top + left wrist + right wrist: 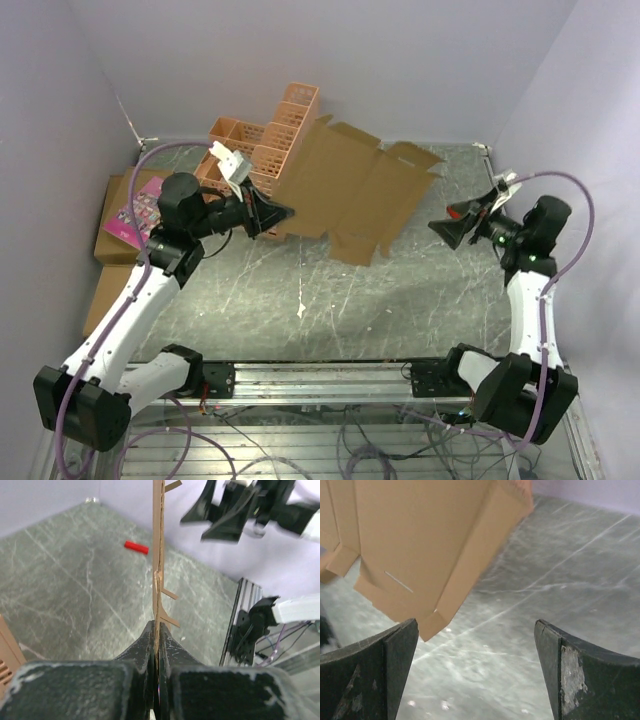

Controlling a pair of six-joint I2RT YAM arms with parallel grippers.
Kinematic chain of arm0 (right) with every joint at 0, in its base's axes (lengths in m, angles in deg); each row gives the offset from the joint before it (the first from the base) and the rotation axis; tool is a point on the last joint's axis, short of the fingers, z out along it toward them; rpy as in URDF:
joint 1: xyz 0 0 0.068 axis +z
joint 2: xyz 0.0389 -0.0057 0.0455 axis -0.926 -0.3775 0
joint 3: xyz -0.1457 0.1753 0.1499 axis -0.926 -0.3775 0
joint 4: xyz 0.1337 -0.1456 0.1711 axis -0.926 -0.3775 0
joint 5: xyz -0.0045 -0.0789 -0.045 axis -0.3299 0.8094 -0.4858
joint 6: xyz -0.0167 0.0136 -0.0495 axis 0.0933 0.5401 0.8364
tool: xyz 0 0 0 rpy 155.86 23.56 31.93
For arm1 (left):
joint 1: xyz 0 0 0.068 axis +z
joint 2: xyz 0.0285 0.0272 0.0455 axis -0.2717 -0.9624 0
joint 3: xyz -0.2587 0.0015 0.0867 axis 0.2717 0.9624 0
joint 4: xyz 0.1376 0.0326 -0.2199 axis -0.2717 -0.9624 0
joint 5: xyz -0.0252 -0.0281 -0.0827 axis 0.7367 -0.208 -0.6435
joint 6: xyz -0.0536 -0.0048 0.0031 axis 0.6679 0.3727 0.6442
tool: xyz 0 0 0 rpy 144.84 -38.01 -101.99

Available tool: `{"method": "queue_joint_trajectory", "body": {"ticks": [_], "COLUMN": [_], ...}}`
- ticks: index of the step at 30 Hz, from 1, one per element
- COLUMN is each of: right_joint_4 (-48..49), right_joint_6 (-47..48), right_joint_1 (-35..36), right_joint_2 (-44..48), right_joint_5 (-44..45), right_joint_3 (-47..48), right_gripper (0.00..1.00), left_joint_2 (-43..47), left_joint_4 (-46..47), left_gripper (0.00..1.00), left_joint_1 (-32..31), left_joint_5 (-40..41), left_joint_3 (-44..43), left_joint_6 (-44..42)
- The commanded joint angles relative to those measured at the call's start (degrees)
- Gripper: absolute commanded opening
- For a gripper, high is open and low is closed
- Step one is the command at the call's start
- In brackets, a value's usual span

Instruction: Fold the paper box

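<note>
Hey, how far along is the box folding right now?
Done: the left gripper has the cardboard sheet pinched at one edge, held upright over the table. In hand: the right gripper hangs open beside it, touching nothing. Left: every fold; the sheet looks flat, no walls raised.

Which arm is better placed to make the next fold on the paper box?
Probably right. The left hand is shut on the paper box, holding it up; the right hand is open, free, and facing its opposite edge.

White links (120, 320), black joints (180, 200), lilac cables (590, 215), scuffed right end effector (475, 625).
</note>
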State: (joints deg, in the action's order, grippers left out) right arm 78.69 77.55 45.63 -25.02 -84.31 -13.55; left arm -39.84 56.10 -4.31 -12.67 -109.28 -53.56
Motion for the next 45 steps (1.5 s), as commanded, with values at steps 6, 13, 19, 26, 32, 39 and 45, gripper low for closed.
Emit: {"method": "queue_joint_trajectory", "body": {"ticks": [6,13,19,26,32,39,45], "right_joint_4": [45.22,61.83,76.43,86.86,94.66,106.55,109.11], "right_joint_6": [-44.99,-62.02,-76.22,-87.28,-96.85,-107.47,-110.08], "right_joint_1": [2.82,7.86,8.48,8.47,8.48,9.19,11.61], "right_joint_2": [1.85,1.02,0.57,-0.59,-2.02,-5.24,-7.73], "right_joint_5": [-2.48,-1.36,-0.72,-0.46,0.89,2.65,3.71], "right_joint_3": [-10.53,-9.2,-8.49,-6.03,-3.26,-1.73,0.07], "right_gripper": [1.0,0.98,0.79,0.57,0.34,0.16,0.12], "left_joint_2": [0.87,-1.5,-2.1,-5.81,-8.44,-15.27,-17.68], "left_joint_4": [26.22,40.66,48.5,69.19,79.49,98.27,89.72], "left_gripper": [0.07,0.07,0.07,0.07,0.07,0.07,0.07], "left_joint_1": [0.65,0.65,0.65,0.65,0.65,0.13,-6.49], "left_joint_5": [-3.44,-5.82,-7.37,-8.98,-9.47,-7.44,-7.54], "left_joint_3": [2.3,4.13,3.95,4.01,2.86,-0.5,-4.0], "left_joint_6": [21.92,32.85,39.57,55.69,63.74,80.14,73.14]}}
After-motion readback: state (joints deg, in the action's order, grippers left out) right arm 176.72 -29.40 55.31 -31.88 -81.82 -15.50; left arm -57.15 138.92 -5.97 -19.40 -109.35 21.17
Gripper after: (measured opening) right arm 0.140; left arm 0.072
